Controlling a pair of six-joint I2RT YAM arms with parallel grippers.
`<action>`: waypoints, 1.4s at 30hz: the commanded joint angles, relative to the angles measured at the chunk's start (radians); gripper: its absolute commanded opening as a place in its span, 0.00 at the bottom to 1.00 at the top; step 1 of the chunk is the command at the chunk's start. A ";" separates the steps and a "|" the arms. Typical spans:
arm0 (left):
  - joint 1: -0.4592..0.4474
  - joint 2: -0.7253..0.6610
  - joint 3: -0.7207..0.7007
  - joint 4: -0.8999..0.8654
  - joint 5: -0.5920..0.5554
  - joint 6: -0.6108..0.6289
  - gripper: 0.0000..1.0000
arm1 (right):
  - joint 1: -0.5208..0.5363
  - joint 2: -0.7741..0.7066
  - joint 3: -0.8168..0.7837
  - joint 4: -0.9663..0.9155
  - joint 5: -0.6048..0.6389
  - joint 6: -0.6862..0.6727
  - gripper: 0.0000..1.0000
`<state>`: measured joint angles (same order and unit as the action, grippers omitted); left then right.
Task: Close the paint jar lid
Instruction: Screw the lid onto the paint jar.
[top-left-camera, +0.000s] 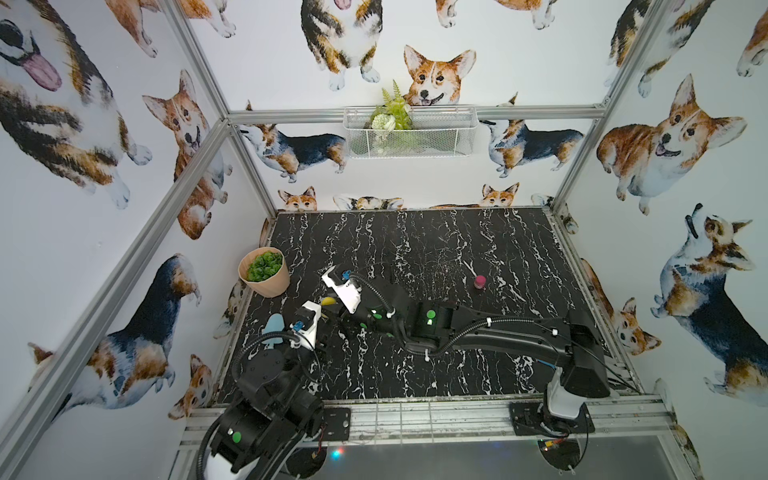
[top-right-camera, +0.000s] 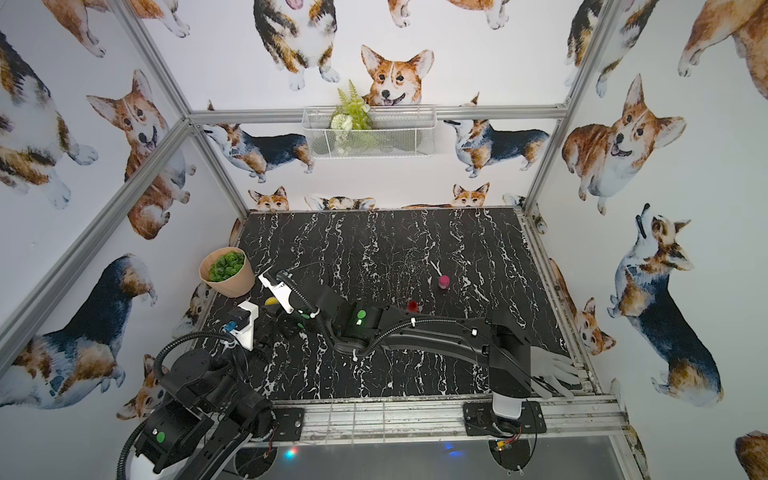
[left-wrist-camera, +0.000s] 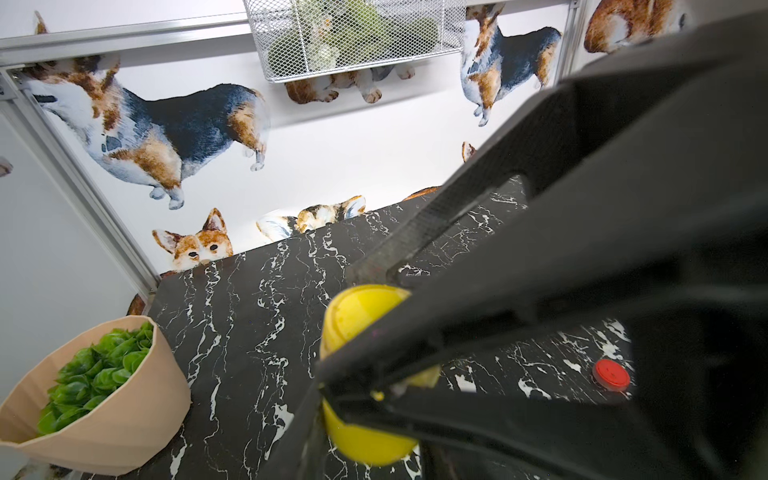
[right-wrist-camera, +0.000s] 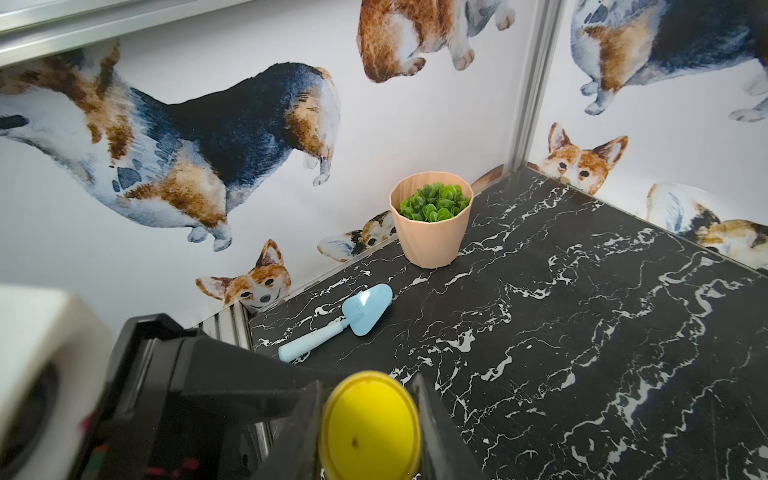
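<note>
A small yellow paint jar (left-wrist-camera: 365, 442) is held just above the black marble table (top-left-camera: 436, 249) at its left side. My left gripper (left-wrist-camera: 357, 411) is shut on the jar's body. The yellow lid (right-wrist-camera: 370, 428) sits on top of the jar, and my right gripper (right-wrist-camera: 370, 419) is shut on it, one finger against each side of its rim. In both top views only a sliver of the yellow jar (top-left-camera: 329, 301) (top-right-camera: 272, 301) shows between the two wrists. The seam between lid and jar is hidden by the fingers.
A beige pot of green plants (top-left-camera: 264, 272) stands at the table's left edge, with a light blue trowel (right-wrist-camera: 345, 322) lying in front of it. A red jar (top-right-camera: 413, 306) and a pink jar (top-left-camera: 480, 281) stand to the right. A wire basket (top-left-camera: 409, 131) hangs on the back wall.
</note>
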<state>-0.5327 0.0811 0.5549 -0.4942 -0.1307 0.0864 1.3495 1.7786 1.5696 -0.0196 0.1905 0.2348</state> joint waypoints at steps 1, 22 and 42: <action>0.005 0.008 0.006 0.180 0.065 0.004 0.25 | 0.002 -0.016 -0.034 -0.124 0.068 0.011 0.47; 0.005 0.126 0.003 0.204 0.387 -0.024 0.25 | -0.201 -0.437 -0.345 -0.028 -0.494 -0.242 0.80; 0.005 0.134 -0.007 0.241 0.522 -0.048 0.25 | -0.200 -0.328 -0.260 -0.022 -0.615 -0.301 0.57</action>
<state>-0.5297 0.2142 0.5488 -0.2981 0.3855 0.0399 1.1477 1.4464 1.2987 -0.0639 -0.4156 -0.0517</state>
